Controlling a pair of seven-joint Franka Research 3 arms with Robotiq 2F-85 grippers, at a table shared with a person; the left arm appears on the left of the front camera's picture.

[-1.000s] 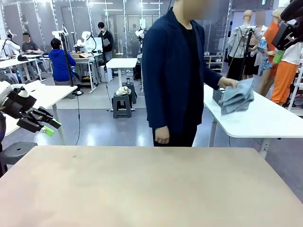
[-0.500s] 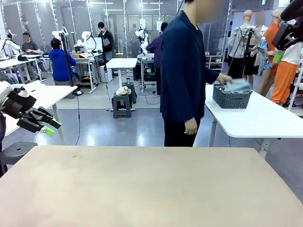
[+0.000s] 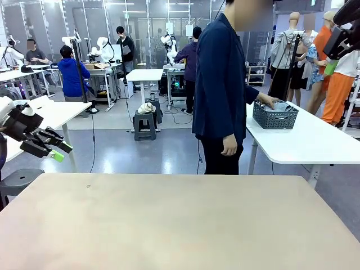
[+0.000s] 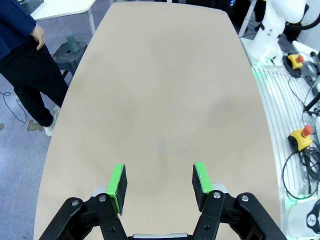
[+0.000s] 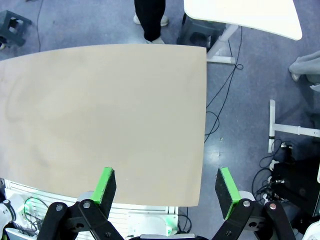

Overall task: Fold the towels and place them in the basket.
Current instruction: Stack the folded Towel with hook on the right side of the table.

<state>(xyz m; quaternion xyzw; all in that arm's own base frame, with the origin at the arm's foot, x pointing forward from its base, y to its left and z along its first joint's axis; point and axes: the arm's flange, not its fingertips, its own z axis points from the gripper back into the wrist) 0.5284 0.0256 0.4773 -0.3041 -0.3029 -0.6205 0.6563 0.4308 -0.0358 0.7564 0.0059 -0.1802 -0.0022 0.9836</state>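
The dark grey basket [image 3: 274, 117] stands on a white side table [image 3: 315, 143] beyond the far right of my table. Pale blue-grey towels [image 3: 280, 106] lie inside it, under the hand [image 3: 265, 102] of a person in a dark blue jacket [image 3: 220, 84]. My left gripper [image 3: 59, 152] hovers off the table's left edge; in the left wrist view it [image 4: 159, 180] is open over bare beige tabletop [image 4: 165, 90]. High at the upper right, my right gripper [image 3: 332, 63] hangs; in the right wrist view it [image 5: 166, 185] stands wide open above the table [image 5: 100, 110].
A grey stool [image 3: 17, 179] sits by the table's left corner. Cables and a yellow stop button [image 4: 301, 137] lie beside the left arm's base. Another white table [image 3: 56, 112] stands at the far left.
The person had the towels lifted in one hand, turned to the side table and lowered them into the basket. Neither arm has moved.
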